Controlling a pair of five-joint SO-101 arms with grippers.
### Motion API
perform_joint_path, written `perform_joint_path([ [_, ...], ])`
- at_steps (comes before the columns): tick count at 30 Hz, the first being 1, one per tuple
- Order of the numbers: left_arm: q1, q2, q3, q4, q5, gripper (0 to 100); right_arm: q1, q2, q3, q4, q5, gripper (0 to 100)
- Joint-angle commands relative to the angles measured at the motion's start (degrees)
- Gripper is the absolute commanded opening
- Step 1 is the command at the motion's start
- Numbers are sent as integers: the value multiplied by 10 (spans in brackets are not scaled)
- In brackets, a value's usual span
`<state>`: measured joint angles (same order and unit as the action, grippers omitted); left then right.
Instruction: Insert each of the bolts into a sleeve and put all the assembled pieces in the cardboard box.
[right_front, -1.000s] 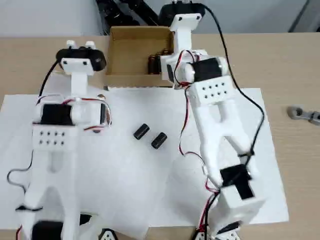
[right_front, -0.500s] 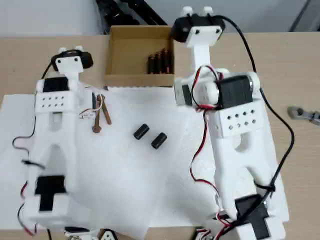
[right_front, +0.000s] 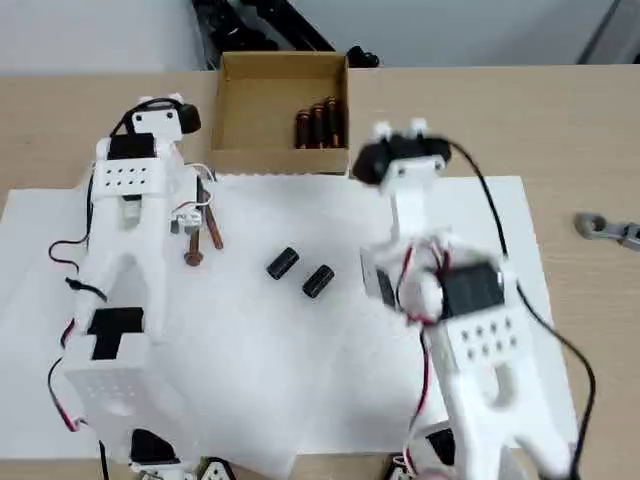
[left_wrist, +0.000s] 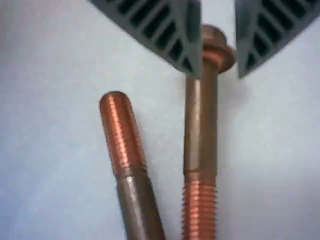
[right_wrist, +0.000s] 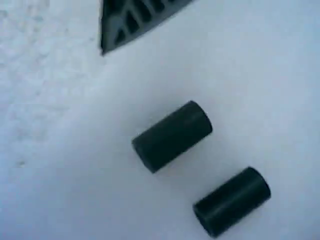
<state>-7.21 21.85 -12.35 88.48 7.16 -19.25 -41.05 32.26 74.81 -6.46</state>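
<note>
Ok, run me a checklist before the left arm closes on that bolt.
1. Open: ok; the left gripper has its fingers apart.
2. Lined up: ok; the bolt has its head in the gap.
3. Neighbour clear: ok; the second bolt lies beside it, outside the gap.
4. Next parts free: ok; one sleeve and the other sleeve lie apart on the white sheet.
5. Room: ok; in the cardboard box the assembled pieces sit against one wall.
</note>
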Motion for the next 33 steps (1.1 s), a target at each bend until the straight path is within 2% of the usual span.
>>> perform_joint_path([
  [1,4,3,-22,2,4,46,4,-105,102,-45,7,165],
  [5,4,18,-22,2,1,86,-6,-170,154,-46,-27,165],
  [11,4,25,-30,2,2,94,-22,-161,156,-18,-79,165],
  [30,-9,172,-97,11,18,90,-22,-154,156,-18,-98,165],
  [33,-21,178,-97,18,29,48,-22,-154,156,-18,-98,165],
])
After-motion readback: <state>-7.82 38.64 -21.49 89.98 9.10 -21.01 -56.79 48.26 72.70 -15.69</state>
